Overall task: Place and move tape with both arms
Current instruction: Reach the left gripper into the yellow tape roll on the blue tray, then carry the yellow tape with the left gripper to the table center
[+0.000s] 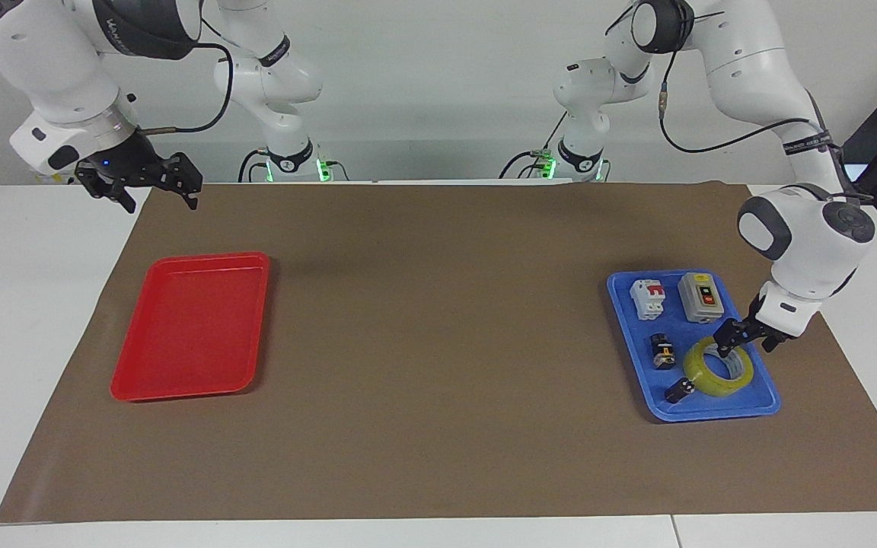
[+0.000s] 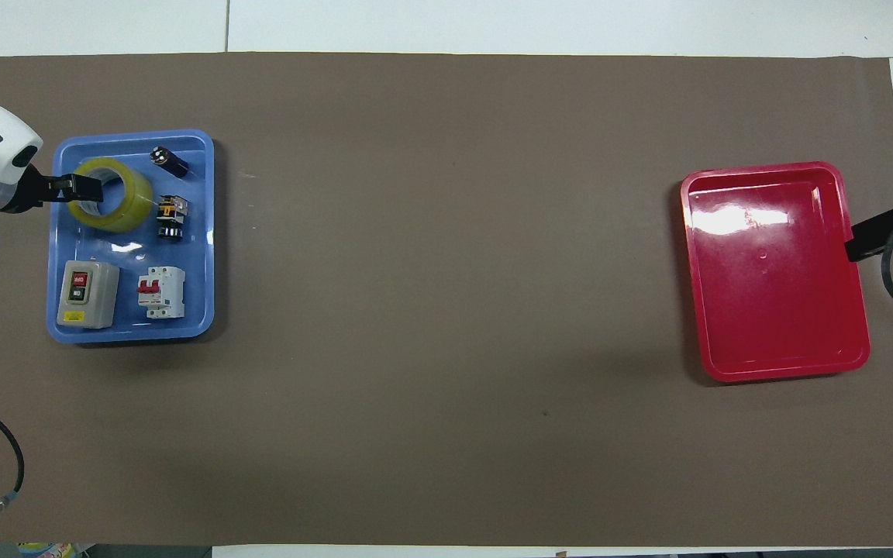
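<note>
Now, risk: the left gripper (image 1: 746,345) could clip the tape's wall and skid the roll into the small black parts (image 1: 664,352) beside it, if one finger lands on the rim instead of inside the core.
Tape (image 1: 719,368): lies flat in the blue tray (image 1: 770,403), in the tray's corner farthest from the robots, at the left arm's end of the counter (image 1: 438,426).
Left fingers: spread wide, straddling the tape's wall; contact cannot be told.
Right gripper (image 1: 151,190): waits above the counter's corner near the red tray (image 1: 122,384), fingers spread wide, empty.
</note>
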